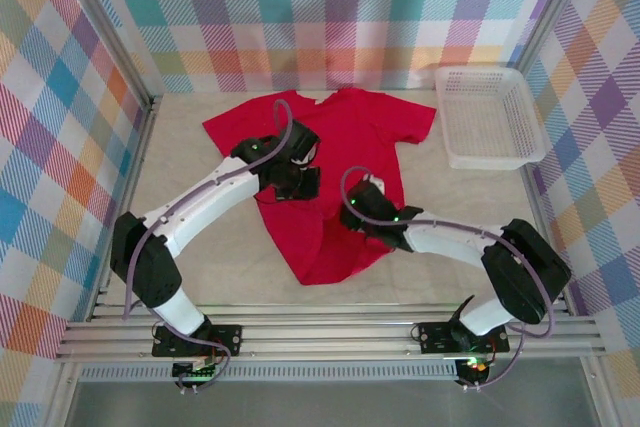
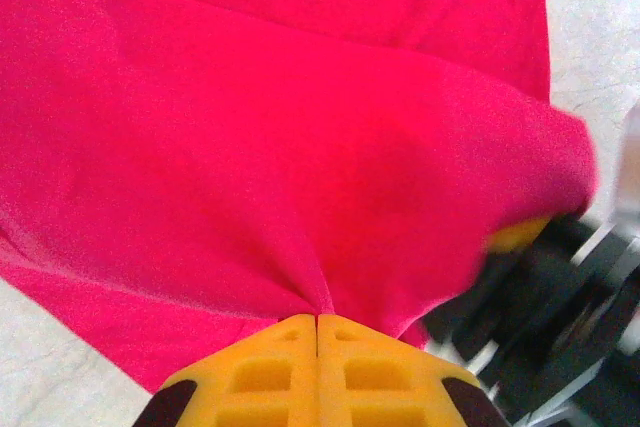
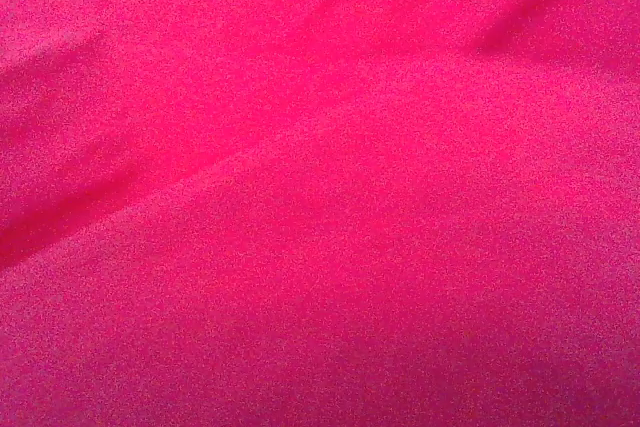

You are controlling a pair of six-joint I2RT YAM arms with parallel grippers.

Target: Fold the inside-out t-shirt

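Note:
The inside-out t-shirt (image 1: 345,142) is bright red and lies on the pale table, neck at the far side and lower part bunched between the two arms. My left gripper (image 1: 298,183) is over the shirt's left-middle. Its yellow fingers (image 2: 290,347) are pressed together on a pinched fold of the red cloth (image 2: 300,147). My right gripper (image 1: 350,209) reaches in from the right at the shirt's lower middle, its fingers buried in fabric. In the right wrist view the red cloth (image 3: 320,187) lies right against the camera and hides the jaws.
A white mesh basket (image 1: 497,160) stands at the back right, just beyond the shirt's right sleeve. Checked walls with metal rails close off the left, right and far sides. Bare table (image 1: 190,162) lies left of the shirt and near the front rail.

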